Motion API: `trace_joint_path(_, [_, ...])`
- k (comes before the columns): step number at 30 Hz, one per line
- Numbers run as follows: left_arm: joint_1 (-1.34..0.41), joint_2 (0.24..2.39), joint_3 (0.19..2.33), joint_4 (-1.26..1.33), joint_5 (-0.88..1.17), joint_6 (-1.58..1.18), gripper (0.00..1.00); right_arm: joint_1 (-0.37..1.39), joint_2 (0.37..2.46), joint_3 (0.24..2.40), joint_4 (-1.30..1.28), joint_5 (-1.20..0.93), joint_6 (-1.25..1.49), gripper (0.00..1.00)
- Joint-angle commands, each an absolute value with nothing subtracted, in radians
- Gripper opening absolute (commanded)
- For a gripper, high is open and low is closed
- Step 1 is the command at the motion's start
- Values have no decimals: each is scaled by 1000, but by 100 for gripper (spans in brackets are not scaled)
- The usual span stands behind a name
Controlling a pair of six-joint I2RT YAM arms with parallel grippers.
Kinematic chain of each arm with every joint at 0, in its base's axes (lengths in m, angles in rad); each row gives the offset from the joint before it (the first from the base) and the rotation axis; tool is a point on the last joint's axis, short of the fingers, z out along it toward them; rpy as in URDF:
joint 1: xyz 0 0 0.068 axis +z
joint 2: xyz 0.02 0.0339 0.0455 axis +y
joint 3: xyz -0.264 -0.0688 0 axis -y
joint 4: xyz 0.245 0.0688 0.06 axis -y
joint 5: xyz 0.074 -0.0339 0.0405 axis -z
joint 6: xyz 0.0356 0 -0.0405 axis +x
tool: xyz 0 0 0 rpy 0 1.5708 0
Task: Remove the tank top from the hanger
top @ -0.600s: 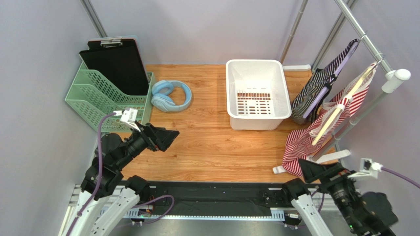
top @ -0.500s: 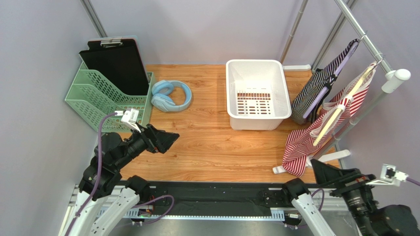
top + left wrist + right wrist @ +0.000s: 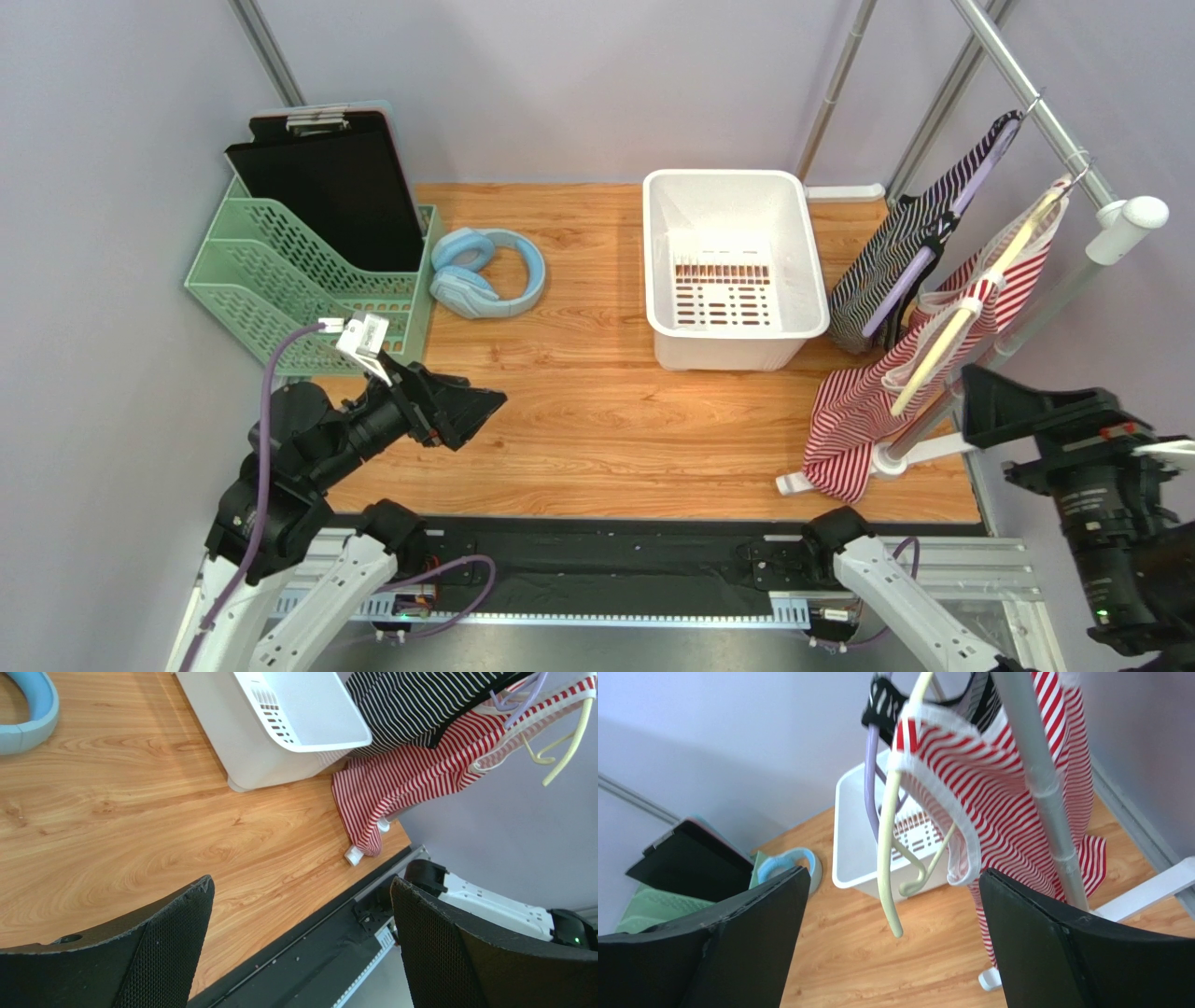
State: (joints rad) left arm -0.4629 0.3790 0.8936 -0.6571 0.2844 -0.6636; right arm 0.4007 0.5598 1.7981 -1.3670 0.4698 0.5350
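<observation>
A red-and-white striped tank top point(image 3: 853, 409) hangs on a pale yellow hanger point(image 3: 968, 317) from the rail at the right; its hem drapes onto the table. In the right wrist view the tank top point(image 3: 1011, 791) and the hanger point(image 3: 888, 847) hang straight ahead, with the hanger's near arm between my fingers but farther off. My right gripper point(image 3: 985, 401) is open, empty and raised just in front of the garment. My left gripper point(image 3: 474, 406) is open and empty over the front left of the table, and its view shows the tank top point(image 3: 407, 777) far off.
A black-and-white striped top point(image 3: 909, 238) on a purple hanger hangs behind the red one. The rack's slanted grey pole point(image 3: 1055, 300) and white foot point(image 3: 937, 451) stand by the hem. A white basket point(image 3: 730, 182), blue headphones point(image 3: 485, 272), a green file tray point(image 3: 281, 275) and a black clipboard point(image 3: 331, 174) sit farther back.
My right arm has risen from the table's front edge and now sits high beside the rack, facing the tank top. My left gripper has drifted slightly nearer the front.
</observation>
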Motion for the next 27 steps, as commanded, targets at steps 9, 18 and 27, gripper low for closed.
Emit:
trace_joint_path(9, [-457, 437, 969, -667, 410, -650, 99, 408, 971, 2190, -1534, 678, 449, 78])
trace_joint_path(18, [-459, 419, 969, -704, 433, -655, 98, 407, 1005, 2109, -1523, 787, 496, 70])
trace_joint_path(27, [-459, 417, 957, -696, 442, -664, 98, 408, 996, 2039, -1522, 891, 465, 69])
